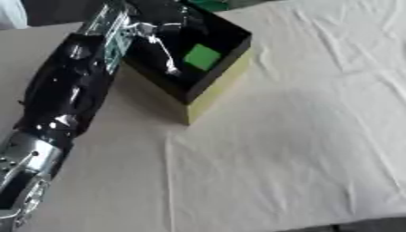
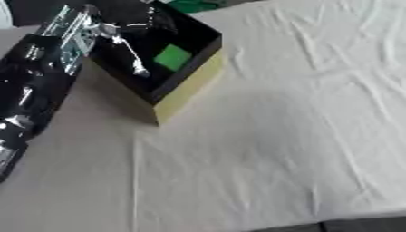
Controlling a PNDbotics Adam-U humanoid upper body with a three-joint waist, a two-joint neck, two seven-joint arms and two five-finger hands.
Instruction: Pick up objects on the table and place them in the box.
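Observation:
A box [image 1: 218, 86] with pale yellow outer walls and a black inside stands on the cloth at the upper left. On its floor lies a flat green square [image 1: 201, 57]. My left arm comes up the left side, and my left hand [image 1: 162, 27] is over the box's far left part. One silver finger [image 1: 166, 58] slants down into the box, just left of the green square and apart from it. The hand holds nothing that I can see. Its dark palm blends with the dark inside of the box. My right hand shows in neither view.
A wrinkled white cloth [image 1: 301, 136] covers the table to the right of the box and in front of it. Part of a green thing [image 1: 208, 3] shows beyond the box at the top edge. The table's near edge runs along the lower right corner.

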